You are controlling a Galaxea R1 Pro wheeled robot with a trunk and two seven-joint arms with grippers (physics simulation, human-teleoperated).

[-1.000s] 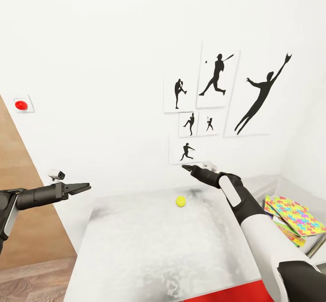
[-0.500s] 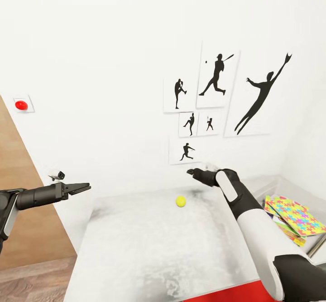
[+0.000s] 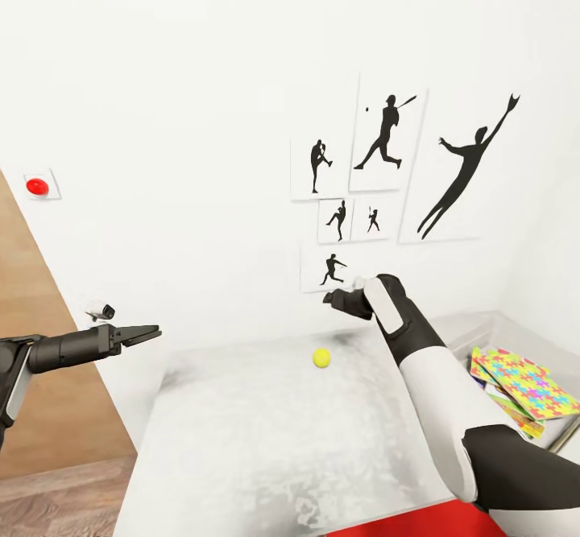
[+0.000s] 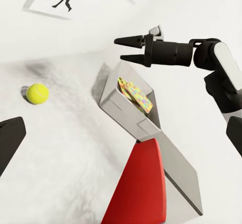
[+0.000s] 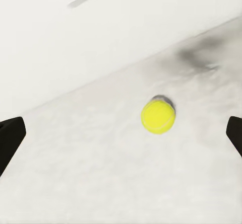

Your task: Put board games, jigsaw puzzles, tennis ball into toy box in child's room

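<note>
Right gripper (image 3: 332,297) lifts back over the tennis ball (image 3: 321,357) — jaws spread, empty, a little off-centre — drop straight, then close.

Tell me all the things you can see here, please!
Ball: one, yellow-green, lying on the table near the wall, under the right tool.
Table: one, white-grey, in front of the robot against the wall.
Toy box: one, light grey, at the table's right end.
Puzzles: bright yellow, pink, cyan and green, stacked in the toy box; the count is hard to tell.
Baseball pictures: six, black on white, on the wall above the table.
Red button: one, on the wall at the left.
Red shape: one, at the table's near edge.
Left tool: black, held off the table's left end; open or shut is unclear.
Right tool: black, open, above the ball.
</note>
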